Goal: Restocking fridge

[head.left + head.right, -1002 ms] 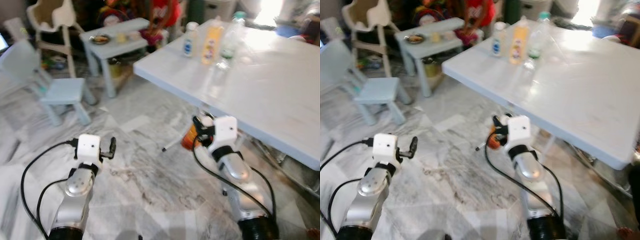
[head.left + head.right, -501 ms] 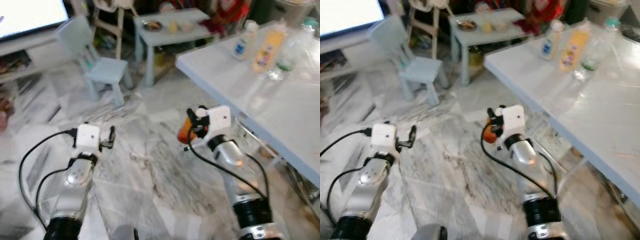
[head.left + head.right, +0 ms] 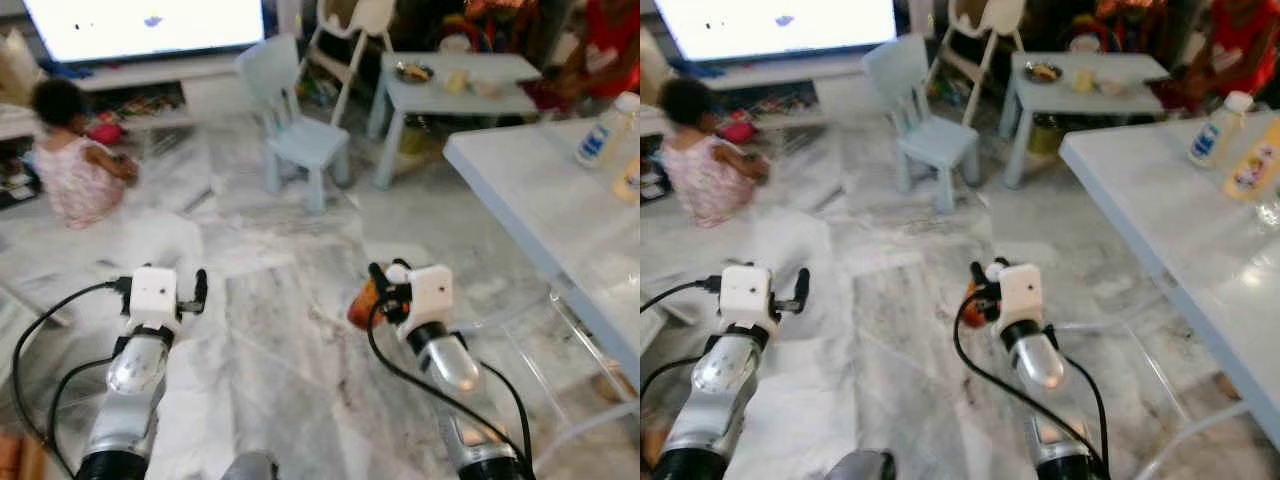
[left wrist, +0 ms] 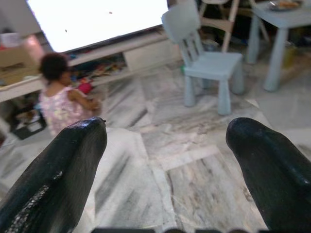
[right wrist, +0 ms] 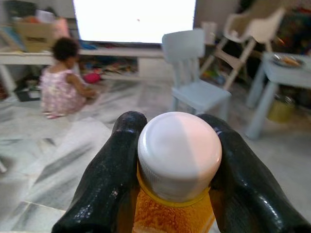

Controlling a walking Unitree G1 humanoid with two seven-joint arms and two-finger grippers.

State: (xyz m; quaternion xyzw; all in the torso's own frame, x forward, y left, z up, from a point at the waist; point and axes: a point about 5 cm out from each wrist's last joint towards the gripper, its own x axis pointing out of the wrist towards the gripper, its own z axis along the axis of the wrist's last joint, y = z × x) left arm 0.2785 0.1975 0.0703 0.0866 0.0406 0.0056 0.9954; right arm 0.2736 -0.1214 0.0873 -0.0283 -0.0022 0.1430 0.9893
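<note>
My right gripper (image 3: 378, 290) is shut on an orange juice bottle (image 3: 362, 307) with a white cap (image 5: 179, 151), held over the marble floor ahead of me; its black fingers (image 5: 114, 179) clasp the neck on both sides. My left gripper (image 3: 199, 290) is held out to the left, open, with nothing between its fingers (image 4: 68, 165). On the white table (image 3: 540, 200) at the right stand a white bottle (image 3: 597, 130) and a yellow bottle (image 3: 1253, 165).
A small child (image 3: 75, 150) sits on the floor at the far left before a bright screen (image 3: 150, 22). A pale blue child's chair (image 3: 292, 125), a small blue table (image 3: 450, 80) and a white high chair (image 3: 350, 30) stand ahead. A person in red (image 3: 605, 50) is at the back right.
The camera has swung left: the white table has slid to the right edge, and the screen and child have come into view. The right gripper still holds the orange bottle.
</note>
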